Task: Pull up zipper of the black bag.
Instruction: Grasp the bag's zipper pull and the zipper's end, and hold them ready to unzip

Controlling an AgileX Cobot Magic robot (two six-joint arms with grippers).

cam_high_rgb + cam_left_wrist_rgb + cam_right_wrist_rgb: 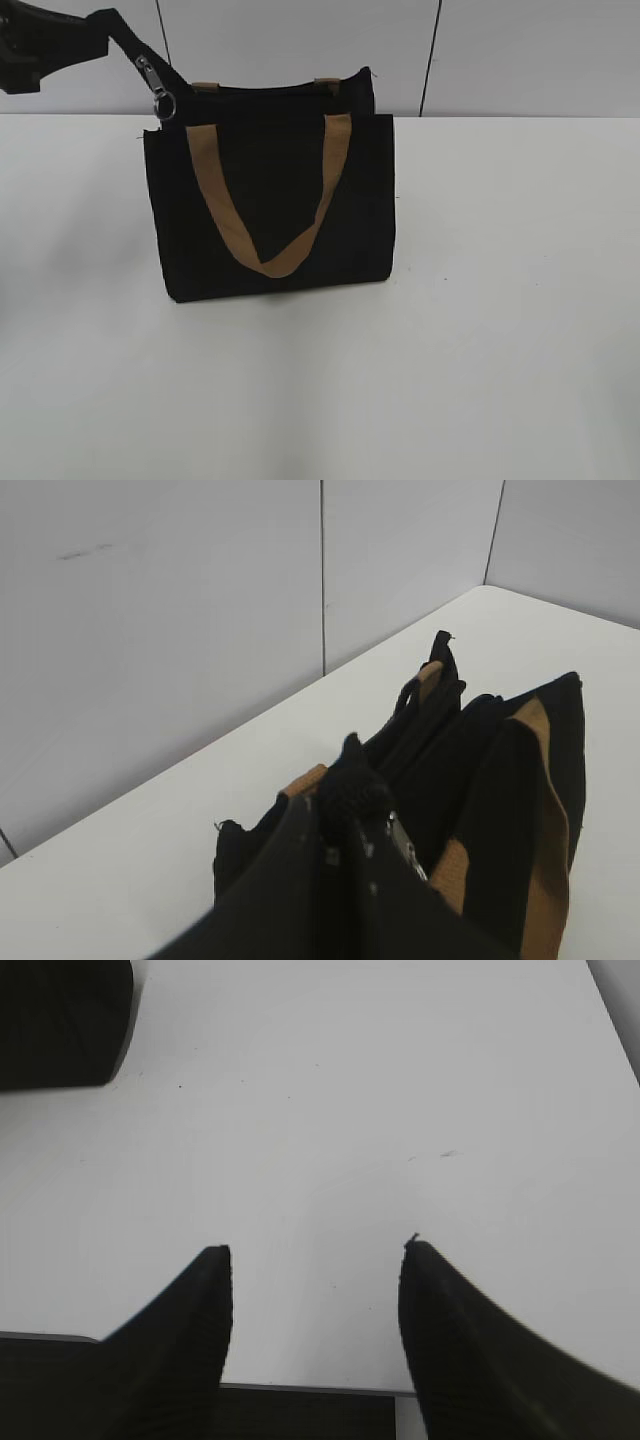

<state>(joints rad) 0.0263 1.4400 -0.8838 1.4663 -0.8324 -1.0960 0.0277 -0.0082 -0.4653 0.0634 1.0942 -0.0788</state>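
Black bag [275, 200] upright on table, tan handles; zipper [150, 75] tab pulled off left corner.

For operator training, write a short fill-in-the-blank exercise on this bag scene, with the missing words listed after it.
1. The black bag stands on a ____ table.
2. The strap handle hanging down the bag's front is ____ in colour.
3. The silver metal pull tab sits at the bag's upper ____ corner in the exterior view.
4. The right gripper has its jaws ____, with only bare table between them.

Missing words: white; tan-brown; left; open
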